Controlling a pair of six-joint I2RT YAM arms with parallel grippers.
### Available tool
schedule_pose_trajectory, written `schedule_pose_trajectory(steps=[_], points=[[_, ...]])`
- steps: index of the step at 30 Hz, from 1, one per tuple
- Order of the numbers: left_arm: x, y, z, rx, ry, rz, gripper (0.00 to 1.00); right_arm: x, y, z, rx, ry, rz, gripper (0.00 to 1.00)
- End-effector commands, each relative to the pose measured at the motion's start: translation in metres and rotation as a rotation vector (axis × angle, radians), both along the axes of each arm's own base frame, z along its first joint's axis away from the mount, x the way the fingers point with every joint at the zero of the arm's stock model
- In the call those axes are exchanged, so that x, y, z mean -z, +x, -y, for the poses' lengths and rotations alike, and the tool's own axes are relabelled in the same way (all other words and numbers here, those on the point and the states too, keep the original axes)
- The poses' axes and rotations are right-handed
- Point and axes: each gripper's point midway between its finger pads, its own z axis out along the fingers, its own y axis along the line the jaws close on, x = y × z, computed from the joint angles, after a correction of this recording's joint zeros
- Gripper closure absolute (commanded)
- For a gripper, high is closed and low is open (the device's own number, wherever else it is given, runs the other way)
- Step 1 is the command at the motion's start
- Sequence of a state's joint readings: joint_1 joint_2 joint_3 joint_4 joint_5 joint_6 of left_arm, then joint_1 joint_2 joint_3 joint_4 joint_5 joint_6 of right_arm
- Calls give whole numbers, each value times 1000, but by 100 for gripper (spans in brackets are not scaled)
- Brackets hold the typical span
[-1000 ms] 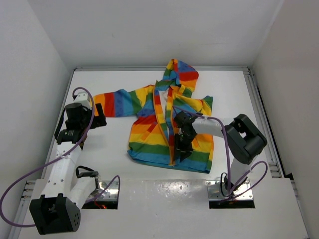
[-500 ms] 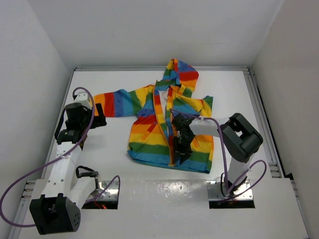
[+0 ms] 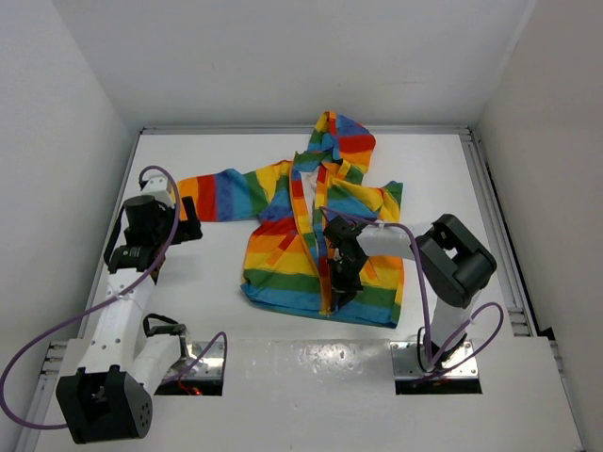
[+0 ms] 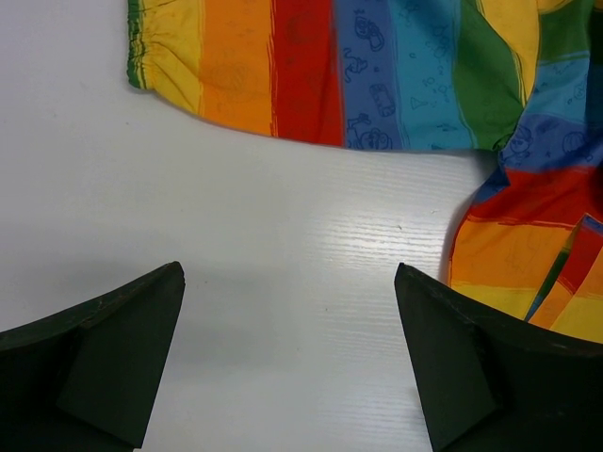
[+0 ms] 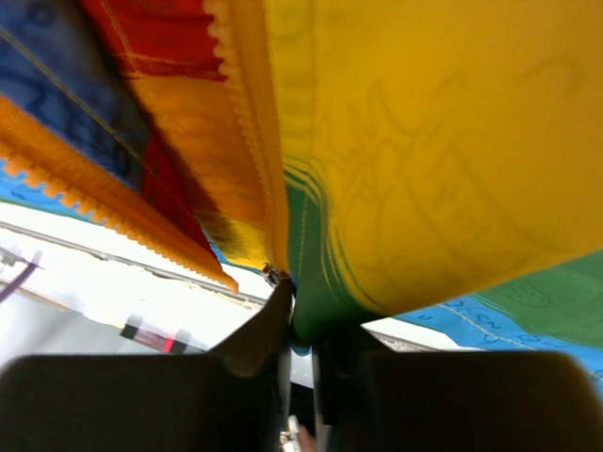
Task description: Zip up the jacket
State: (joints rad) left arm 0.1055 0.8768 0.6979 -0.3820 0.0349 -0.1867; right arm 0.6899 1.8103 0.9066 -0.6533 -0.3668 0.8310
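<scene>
I observed the jacket [image 3: 278,240] lying flat mid-table [image 3: 452,188]. My right gripper [image 3: 341,285] pinched its front edge beside the zipper [image 5: 247,122], near the hem. My left gripper [image 4: 287,282] hung spread near the sleeve [image 4: 283,66].

One jacket [image 3: 283,250], one left claw [image 4: 288,271], one right claw [image 5: 298,303], one table [image 3: 435,171]

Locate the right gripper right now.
In the top view, the right gripper sits on the jacket, shut on its fabric beside the orange zipper near the hem.
</scene>
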Motion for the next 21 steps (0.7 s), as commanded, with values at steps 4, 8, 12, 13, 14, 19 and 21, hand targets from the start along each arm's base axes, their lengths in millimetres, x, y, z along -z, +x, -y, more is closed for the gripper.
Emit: schedule_pose_trajectory(steps=[4,8,12,13,14,19,21], points=[[-15,4,3,71,42,62,0,-10,8,-9,-36,73,66,100],[-19,1,16,145,25,78,0,-35,22,-23,-109,261,191,100],[-17,-2,34,248,-6,39,0,-62,50,-25,-150,422,391,100],[-24,0,44,280,-1,39,0,-65,53,-21,-153,444,403,100],[-25,1,49,310,10,24,0,-72,57,-16,-141,458,440,100],[-11,-13,99,517,35,-90,0,-66,59,10,-74,416,456,100],[-9,-21,123,601,50,-126,0,-57,54,17,-64,380,444,100]])
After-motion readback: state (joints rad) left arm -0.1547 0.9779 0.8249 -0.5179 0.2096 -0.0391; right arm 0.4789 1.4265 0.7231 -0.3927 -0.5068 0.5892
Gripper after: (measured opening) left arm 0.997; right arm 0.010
